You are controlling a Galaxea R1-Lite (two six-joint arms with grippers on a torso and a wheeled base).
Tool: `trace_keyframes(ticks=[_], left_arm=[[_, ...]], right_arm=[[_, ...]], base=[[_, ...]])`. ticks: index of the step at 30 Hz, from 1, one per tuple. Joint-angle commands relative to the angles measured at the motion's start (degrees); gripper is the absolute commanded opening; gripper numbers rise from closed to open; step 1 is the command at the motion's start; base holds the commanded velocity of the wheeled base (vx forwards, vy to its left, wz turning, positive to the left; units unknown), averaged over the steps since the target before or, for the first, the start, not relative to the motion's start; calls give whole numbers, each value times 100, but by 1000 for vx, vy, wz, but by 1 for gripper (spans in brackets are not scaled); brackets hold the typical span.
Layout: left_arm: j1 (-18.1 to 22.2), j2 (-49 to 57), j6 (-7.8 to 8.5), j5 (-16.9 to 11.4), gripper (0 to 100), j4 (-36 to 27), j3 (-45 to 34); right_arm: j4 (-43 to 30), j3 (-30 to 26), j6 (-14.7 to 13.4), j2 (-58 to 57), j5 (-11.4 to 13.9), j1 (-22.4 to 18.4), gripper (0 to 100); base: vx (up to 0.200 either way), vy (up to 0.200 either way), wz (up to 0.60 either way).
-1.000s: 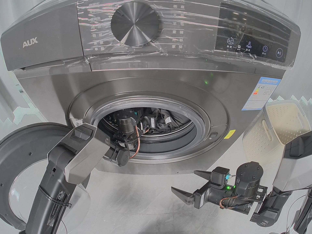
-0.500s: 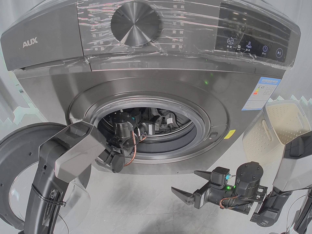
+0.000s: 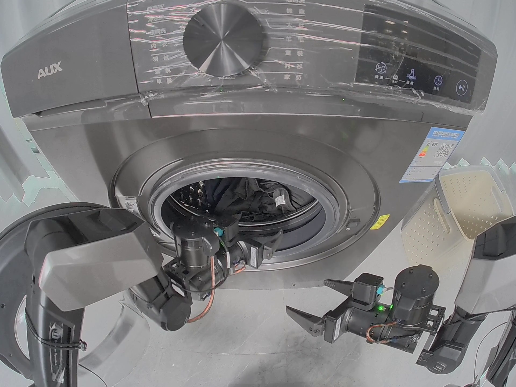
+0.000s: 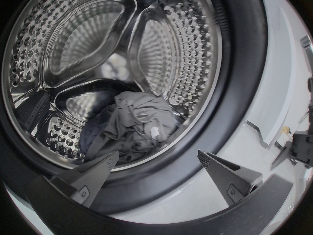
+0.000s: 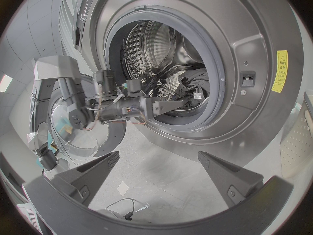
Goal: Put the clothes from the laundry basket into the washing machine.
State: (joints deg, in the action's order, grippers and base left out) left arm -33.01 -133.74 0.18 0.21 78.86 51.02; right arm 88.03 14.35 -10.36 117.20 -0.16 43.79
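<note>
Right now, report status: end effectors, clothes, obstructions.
Left end effector open, empty, at drum mouth. Right end effector open, empty. Clothes inside drum. Door swung open.

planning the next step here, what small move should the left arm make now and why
Probably pull the left gripper back, clear of the door rim. It is open and empty just in front of that rim, and the dark clothes already lie in the drum. The visible part of the basket shows no clothes.

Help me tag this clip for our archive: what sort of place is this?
Probably a laundry area, perhaps a test room: a front-loading washing machine with dark clothes in its drum, and a cream laundry basket beside it.
</note>
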Motion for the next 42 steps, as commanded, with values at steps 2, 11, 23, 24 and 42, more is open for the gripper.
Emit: trace_keyframes(ticks=[2,11,23,24,42], left_arm=[[-566,718,-150,50,100,815,-1375],[-636,1966,-598,76,100,1000,-3238],[-689,4005,-651,656,100,991,-4741],[-680,4075,-634,656,100,991,-4785],[-531,5912,-220,1043,100,235,-5102]], right_arm=[[4,-204,25,-602,33,-37,100],[4,-828,25,-1577,-2,-11,100],[-119,-1417,96,-2922,-459,-687,100],[-128,-1417,105,-2949,-459,-731,100],[-2325,-1426,184,-4592,-371,-1540,100]], base=[[0,0,0],[0,0,0],[-50,0,0],[-200,0,0],[-200,0,0]])
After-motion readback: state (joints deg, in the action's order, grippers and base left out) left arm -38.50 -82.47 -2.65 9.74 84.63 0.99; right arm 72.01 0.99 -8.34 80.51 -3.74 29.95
